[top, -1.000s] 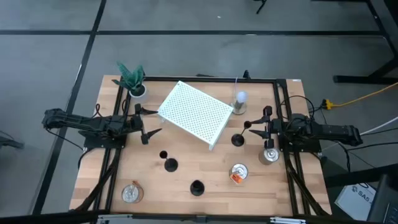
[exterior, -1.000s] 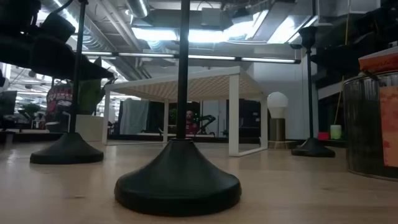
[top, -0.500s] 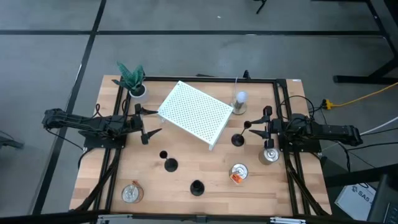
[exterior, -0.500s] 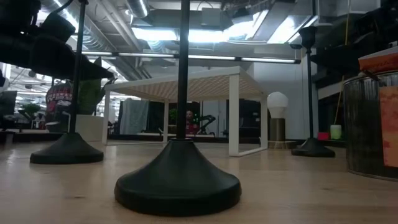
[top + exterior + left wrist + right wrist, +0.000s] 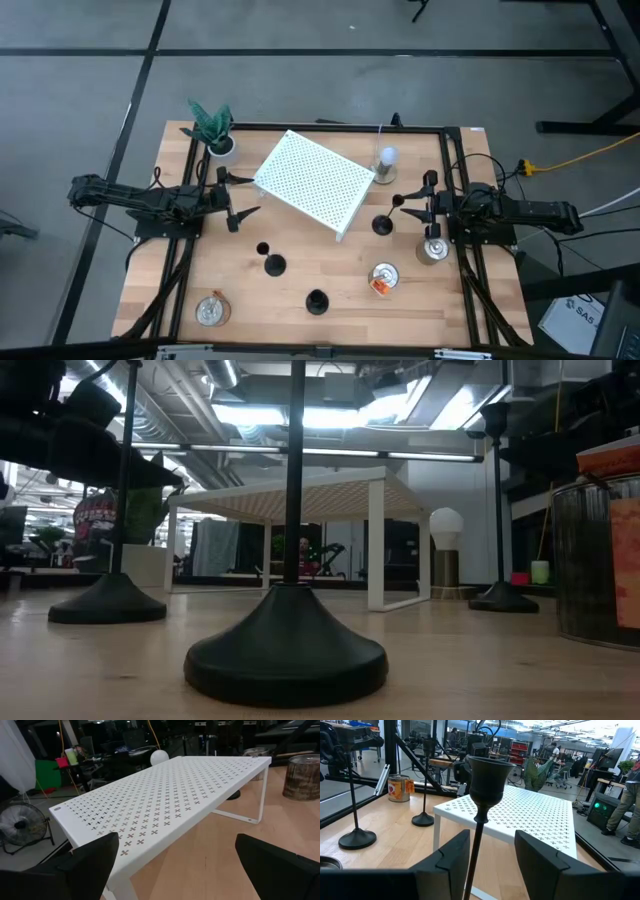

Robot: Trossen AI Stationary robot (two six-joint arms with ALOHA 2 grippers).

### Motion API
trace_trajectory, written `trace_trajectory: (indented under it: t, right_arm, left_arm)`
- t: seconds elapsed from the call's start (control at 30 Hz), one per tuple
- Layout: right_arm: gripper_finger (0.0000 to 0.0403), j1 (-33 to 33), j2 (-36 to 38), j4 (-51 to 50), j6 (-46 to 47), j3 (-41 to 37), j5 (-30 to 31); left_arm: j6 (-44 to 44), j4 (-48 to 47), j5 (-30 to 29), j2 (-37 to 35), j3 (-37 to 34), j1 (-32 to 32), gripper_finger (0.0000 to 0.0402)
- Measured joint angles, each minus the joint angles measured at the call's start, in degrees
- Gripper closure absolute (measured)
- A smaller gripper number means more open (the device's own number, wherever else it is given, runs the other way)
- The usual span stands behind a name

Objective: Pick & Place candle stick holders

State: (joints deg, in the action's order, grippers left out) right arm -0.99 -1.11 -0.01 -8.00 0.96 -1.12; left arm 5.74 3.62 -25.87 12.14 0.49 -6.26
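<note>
Three black candle stick holders stand upright on their round bases on the wooden table. One (image 5: 382, 225) is just in front of my right gripper (image 5: 402, 207); its cup (image 5: 489, 772) shows in the middle of the right wrist view, and its stem shows between the two open fingers without touching them. The other two (image 5: 275, 265) (image 5: 317, 300) stand nearer the front edge. My left gripper (image 5: 245, 198) waits at the table's left, wide open with nothing between its fingers. It faces a white perforated rack (image 5: 175, 790).
The white rack (image 5: 312, 182) stands on its legs at the table's middle back. A potted plant (image 5: 212, 130) and a light bulb (image 5: 385, 160) are at the back. Tin cans stand at the right (image 5: 432, 250), front right (image 5: 383, 278) and front left (image 5: 211, 310).
</note>
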Motion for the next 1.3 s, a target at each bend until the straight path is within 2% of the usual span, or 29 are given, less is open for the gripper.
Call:
trace_trajectory:
  t: [0.73,0.97,1.3]
  right_arm:
    - [0.0243,0.0,-1.18,-1.39,-0.01,0.52,-0.01]
    - [0.0243,0.07,-9.95,-12.64,-0.01,10.07,-0.01]
    - [0.0243,2.7,-28.36,-16.08,0.0,23.8,0.01]
  left_arm:
    - [0.0,0.0,0.02,-0.02,0.02,0.02,0.0002]
    - [0.0,0.0,0.0,-0.02,0.0,0.02,0.0002]
    - [0.0,0.0,0.0,0.0,0.0,0.02,0.0002]
